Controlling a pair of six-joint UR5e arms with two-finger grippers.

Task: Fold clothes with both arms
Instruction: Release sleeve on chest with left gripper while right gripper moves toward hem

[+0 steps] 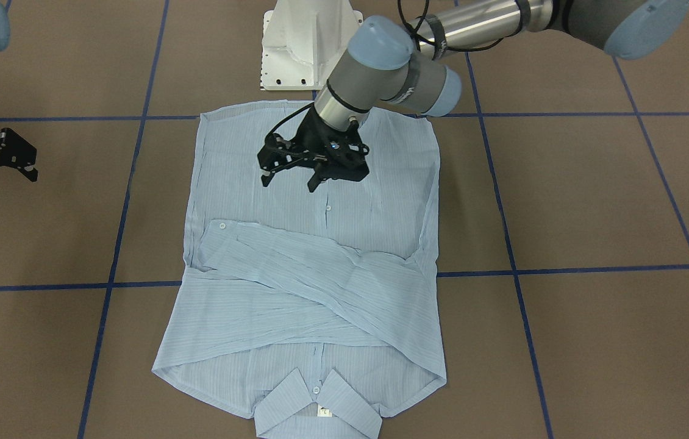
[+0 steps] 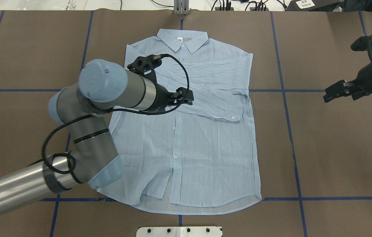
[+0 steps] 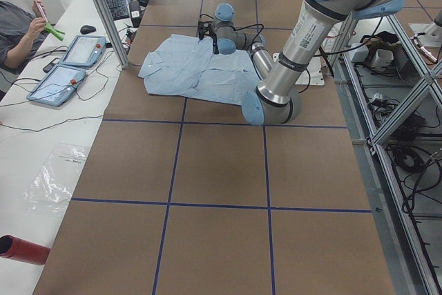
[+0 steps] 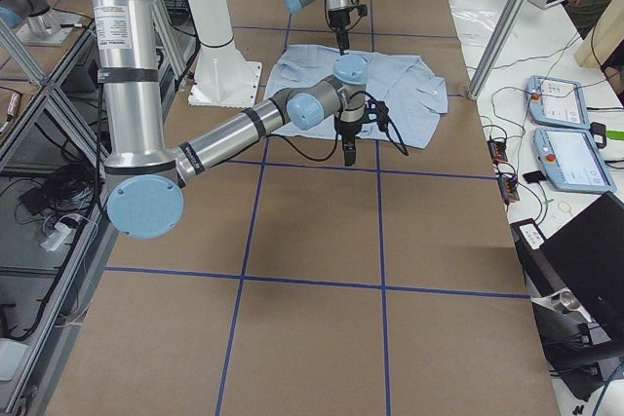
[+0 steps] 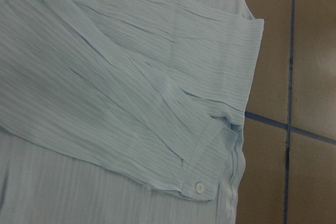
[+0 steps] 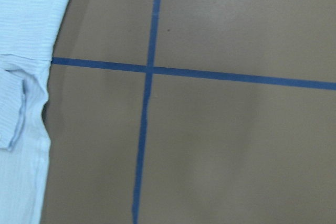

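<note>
Above the striped shirt (image 1: 344,213), flat on the table (image 1: 594,201), between crossed sleeves (image 1: 320,274) and hem (image 1: 241,105), the left hand (image 1: 289,183) is hovering wide, empty; the right hand (image 1: 2,178) is moving, wide open, well off it. Both should probably be taking matching hem corners.

Right end effector (image 1: 2,181) cut off at the edge; shirt (image 1: 320,292) label (image 1: 324,412) unreadable.

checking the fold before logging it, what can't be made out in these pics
Neck label print: too small, front-facing view.
Left claw fingertips: overhead view, hidden behind its own wrist.
Right claw: front-facing view, partly cut off by the left edge.
Shirt edge beside the left arm: overhead view, covered by that arm.
</note>
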